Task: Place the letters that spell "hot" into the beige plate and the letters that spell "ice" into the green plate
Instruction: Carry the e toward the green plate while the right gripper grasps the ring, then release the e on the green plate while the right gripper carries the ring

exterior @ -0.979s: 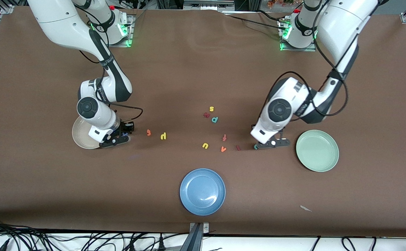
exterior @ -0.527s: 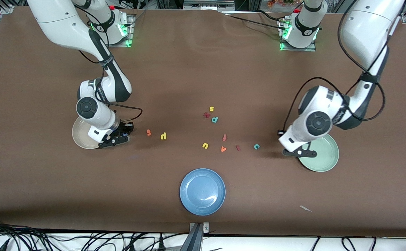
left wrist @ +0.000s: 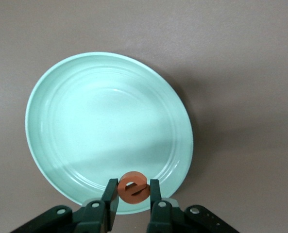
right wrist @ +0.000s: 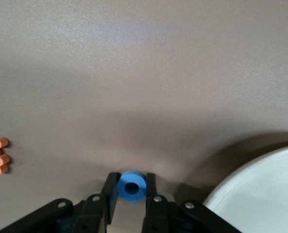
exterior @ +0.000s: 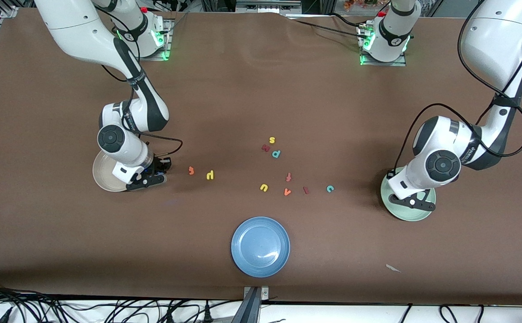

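The orange e (left wrist: 133,187) is clamped between the fingers of the left gripper (left wrist: 133,194), which is held over the green plate (exterior: 426,214), above the part of the plate farther from the front camera. In the left wrist view the letter is seen over the inner slope of the plate, just inside the rim, so the plate lies directly under the letter. It is judged that only a release is needed here, perhaps after a small shift toward the middle of the plate, because the letter could bounce on the slope.

The blue o (right wrist: 131,185) is pinched between the fingers of the right gripper (right wrist: 130,196), low at the brown table (exterior: 243,80), just beside the beige plate (exterior: 102,172). In the right wrist view the rim of this plate is seen to one side of the gripper, and the o is over the cloth, not over the plate. This is the relation on which the next move turns: the plate lies sideways from the o, toward the right arm's end of the table, so a lift over the raised rim is probably needed.

The orange t (exterior: 191,170) and the yellow h (exterior: 210,175) lie near the right gripper. The teal c (exterior: 330,189) and the dark red i (exterior: 306,190) lie nearer to the left arm.
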Robot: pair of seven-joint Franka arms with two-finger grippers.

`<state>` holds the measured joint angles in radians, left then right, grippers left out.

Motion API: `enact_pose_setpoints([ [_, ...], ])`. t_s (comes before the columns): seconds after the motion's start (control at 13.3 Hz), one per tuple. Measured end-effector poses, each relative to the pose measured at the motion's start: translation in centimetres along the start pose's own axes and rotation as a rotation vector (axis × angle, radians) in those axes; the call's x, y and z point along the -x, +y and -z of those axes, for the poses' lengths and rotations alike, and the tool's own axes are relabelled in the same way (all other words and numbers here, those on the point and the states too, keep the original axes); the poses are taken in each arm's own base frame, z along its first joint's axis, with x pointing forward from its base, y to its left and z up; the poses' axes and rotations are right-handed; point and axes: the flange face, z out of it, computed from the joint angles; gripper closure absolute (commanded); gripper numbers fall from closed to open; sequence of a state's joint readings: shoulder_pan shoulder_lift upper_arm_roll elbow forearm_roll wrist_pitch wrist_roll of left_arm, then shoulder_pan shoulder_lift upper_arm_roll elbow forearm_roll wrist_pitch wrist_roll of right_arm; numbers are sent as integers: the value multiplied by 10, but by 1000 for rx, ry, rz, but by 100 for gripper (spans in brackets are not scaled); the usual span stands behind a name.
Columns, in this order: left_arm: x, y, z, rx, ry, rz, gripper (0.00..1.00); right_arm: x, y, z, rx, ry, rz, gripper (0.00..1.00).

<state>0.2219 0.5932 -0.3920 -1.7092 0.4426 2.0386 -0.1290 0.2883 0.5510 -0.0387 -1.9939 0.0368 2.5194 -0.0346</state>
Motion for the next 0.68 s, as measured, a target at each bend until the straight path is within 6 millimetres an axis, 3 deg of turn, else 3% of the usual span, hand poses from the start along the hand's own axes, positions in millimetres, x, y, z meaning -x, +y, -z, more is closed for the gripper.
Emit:
enact_pose_setpoints([
  [0.38,2,-16,-4,-3,-4,-12,86,-3,0,8,-2,-16,0,80],
  [0.68,3,-31,-17,11,-12,7,81,-11,13,46,1,-24,-21,81],
])
